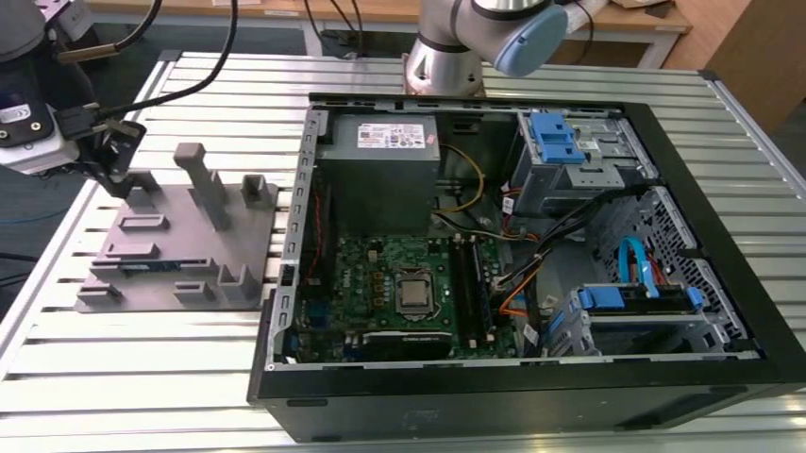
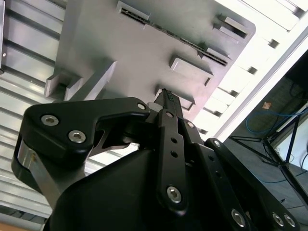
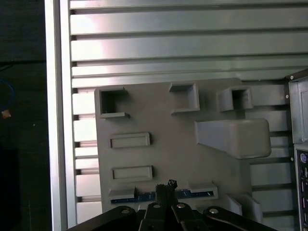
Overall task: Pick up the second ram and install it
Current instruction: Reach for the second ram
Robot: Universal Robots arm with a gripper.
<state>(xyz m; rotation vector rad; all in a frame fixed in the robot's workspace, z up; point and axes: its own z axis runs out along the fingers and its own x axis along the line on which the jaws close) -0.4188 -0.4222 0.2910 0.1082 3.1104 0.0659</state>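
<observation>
One gripper [image 1: 124, 187], upper left of the exterior view, jaws pinched together on nothing, above a grey fixture plate [image 1: 176, 241]. Standing on its long edge in a slotted holder near that plate's lower-left edge: the second ram [image 1: 149, 267], fingertips [image 3: 166, 188] lined up over it in the first wrist view. Close around it, grey upright posts [image 1: 202, 184]. Well apart at right, open computer case [image 1: 504, 401] with green motherboard [image 1: 377, 269].

Silver arm [image 1: 444, 52] with pale blue joint cap [image 1: 527, 42]; matte black tool [image 2: 166, 98], silver screws [image 2: 173, 194]
</observation>
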